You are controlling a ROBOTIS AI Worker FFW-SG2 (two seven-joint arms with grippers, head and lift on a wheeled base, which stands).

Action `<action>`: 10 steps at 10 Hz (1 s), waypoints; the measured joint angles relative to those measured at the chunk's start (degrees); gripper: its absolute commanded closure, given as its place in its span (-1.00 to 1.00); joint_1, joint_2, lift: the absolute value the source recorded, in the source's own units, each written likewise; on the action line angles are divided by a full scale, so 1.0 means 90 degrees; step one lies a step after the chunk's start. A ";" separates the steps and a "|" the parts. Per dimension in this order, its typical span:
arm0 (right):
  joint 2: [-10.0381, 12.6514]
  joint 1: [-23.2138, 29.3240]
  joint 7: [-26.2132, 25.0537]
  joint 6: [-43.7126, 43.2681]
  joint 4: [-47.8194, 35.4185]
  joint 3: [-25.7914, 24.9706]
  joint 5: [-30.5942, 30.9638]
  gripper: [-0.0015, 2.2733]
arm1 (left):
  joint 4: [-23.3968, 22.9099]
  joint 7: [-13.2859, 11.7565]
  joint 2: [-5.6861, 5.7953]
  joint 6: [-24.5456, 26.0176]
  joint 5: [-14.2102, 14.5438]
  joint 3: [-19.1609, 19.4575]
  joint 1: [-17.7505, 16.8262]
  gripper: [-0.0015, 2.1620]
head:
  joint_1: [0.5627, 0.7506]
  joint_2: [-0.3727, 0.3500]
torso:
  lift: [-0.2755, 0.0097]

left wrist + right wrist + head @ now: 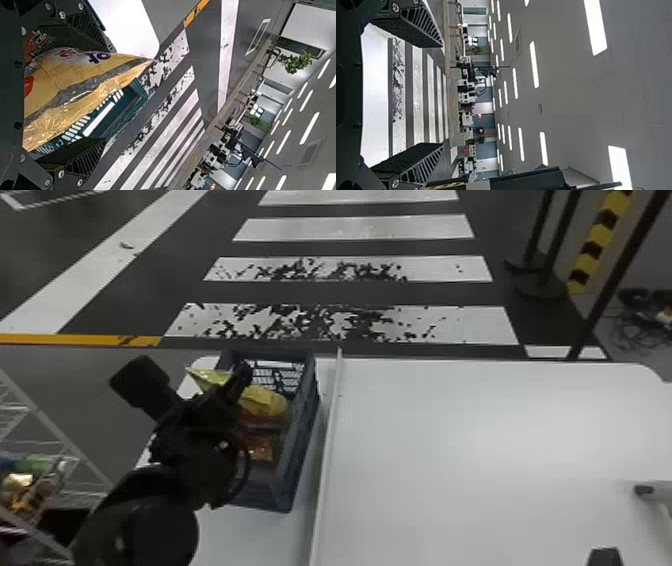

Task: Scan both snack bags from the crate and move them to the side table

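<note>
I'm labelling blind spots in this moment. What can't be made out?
- Crate, left side: head view, behind left arm.
- Orange item, left end: head view, same arm.
- Yellow bag, one end: left wrist view, behind left gripper.
- Rack items: head view, too small.

Note that your left arm (160, 520) has a black housing with a broad, rounded segment and a black cable (245, 470) curving in a loop along its side. Your left fingers (81, 160) are black wedges with ribbed flanks and bright round-headed screws near their bases. Your right fingers (421, 33) match them: black, tapered, slatted in the sides, faced with rough-textured pads (405, 158) and joined to a black plate (350, 95).
</note>
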 measured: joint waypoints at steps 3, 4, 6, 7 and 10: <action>0.0003 -0.0007 0.0000 -0.0113 0.0092 0.0019 -0.0012 -0.91 | 0.0143 0.0081 -0.0076 -0.0027 -0.0072 -0.0048 -0.0095 0.65 | 0.41 0.31 | 0.26; 0.0003 -0.0014 0.0000 -0.0193 0.0127 0.0021 -0.0027 -0.91 | 0.0145 0.0197 -0.0093 -0.0084 -0.0106 -0.0069 -0.0085 0.71 | 0.41 0.31 | 0.26; 0.0003 -0.0037 0.0000 -0.0254 0.0150 0.0037 -0.0053 -0.91 | 0.0102 0.0279 -0.0099 -0.0157 -0.0126 -0.0079 -0.0021 0.84 | 0.41 0.32 | 0.26; 0.0003 -0.0048 0.0000 -0.0268 0.0151 0.0049 -0.0065 -0.91 | 0.0086 0.0351 -0.0096 -0.0184 -0.0142 -0.0079 0.0010 0.86 | 0.41 0.33 | 0.26; 0.0017 -0.0065 0.0000 -0.0273 0.0154 0.0069 -0.0097 -0.91 | -0.0032 0.0731 -0.0078 -0.0511 -0.0196 -0.0127 0.0134 0.87 | 0.41 0.39 | 0.26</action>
